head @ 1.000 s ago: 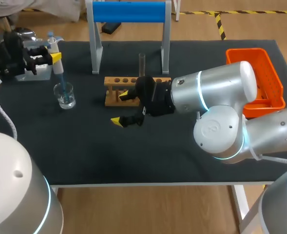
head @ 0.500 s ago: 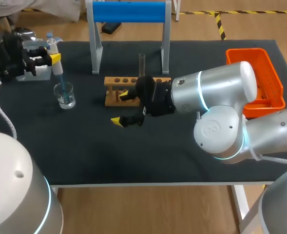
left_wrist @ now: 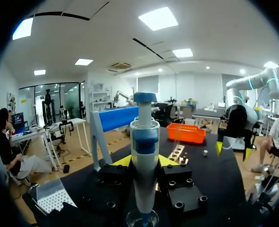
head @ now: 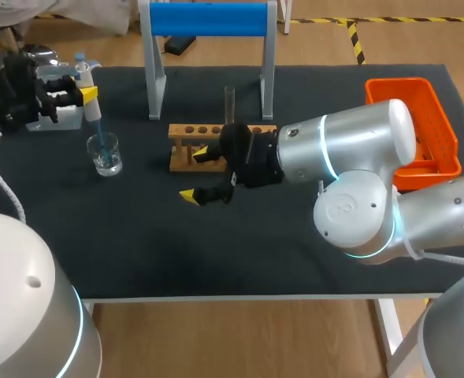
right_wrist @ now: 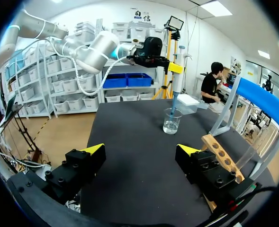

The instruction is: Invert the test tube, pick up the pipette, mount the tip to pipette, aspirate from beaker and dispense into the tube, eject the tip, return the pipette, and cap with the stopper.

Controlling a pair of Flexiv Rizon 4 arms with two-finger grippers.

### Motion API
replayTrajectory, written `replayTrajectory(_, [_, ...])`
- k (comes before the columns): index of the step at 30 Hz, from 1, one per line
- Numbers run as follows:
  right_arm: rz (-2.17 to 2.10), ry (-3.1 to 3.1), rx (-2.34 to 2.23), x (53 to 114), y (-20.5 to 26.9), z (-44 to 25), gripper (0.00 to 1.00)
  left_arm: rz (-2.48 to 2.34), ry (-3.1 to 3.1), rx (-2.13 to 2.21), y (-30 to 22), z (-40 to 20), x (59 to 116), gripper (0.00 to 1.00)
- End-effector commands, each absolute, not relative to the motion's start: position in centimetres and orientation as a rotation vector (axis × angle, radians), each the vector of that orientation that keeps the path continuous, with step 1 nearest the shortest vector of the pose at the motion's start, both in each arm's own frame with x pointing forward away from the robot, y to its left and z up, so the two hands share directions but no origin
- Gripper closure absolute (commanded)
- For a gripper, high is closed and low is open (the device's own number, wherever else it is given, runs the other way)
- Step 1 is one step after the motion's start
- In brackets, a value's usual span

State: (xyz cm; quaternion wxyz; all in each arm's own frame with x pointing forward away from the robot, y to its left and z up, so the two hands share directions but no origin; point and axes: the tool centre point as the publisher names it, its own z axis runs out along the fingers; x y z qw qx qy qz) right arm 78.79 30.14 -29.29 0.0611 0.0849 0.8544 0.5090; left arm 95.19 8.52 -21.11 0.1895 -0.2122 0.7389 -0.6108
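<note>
While the left claw point(head: 86, 93) grips the pipette point(left_wrist: 144, 156), tip dipped in the beaker point(head: 105, 153) beneath it, draw slowly, shaft vertical; right claw point(right_wrist: 140, 150) gapes wide.

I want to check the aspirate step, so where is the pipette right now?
In the head view the pipette is at the left of the table, upright in the left gripper, its tip down in the beaker.

A black-covered counter point(head: 137, 252) stands on a light wooden floor point(head: 239, 339) marked with yellow-and-black tape point(head: 356, 39), under a white ceiling point(left_wrist: 101, 35) set with bright square light panels point(left_wrist: 159, 18), with white walls point(right_wrist: 96, 14) around.
</note>
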Motion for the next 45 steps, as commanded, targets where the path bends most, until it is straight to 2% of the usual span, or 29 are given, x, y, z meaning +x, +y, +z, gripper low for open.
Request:
replayTrajectory(1, [1.533, 2.59, 0.257, 78.8, 30.1, -29.2, 0.0, -1.714, 2.074, -0.598, 8.4, -21.1, 95.1, 1.0])
replayTrajectory(9, [1.533, 2.59, 0.257, 78.8, 30.1, -29.2, 0.0, -1.714, 2.074, -0.598, 8.4, -21.1, 95.1, 1.0])
replayTrajectory(22, [1.611, 2.643, 0.082, 76.3, 25.8, -21.6, 0.0, -1.714, 2.074, -0.598, 8.4, -21.1, 95.1, 1.0])
replayTrajectory(33, [1.635, 2.64, -0.01, 78.9, 22.7, -15.7, 0.0, -1.714, 2.074, -0.598, 8.4, -21.1, 95.1, 1.0])
replayTrajectory(45, [1.751, 2.639, -0.141, 84.2, 25.9, -11.7, 0.0, -1.714, 2.074, -0.598, 8.4, -21.1, 95.1, 1.0])
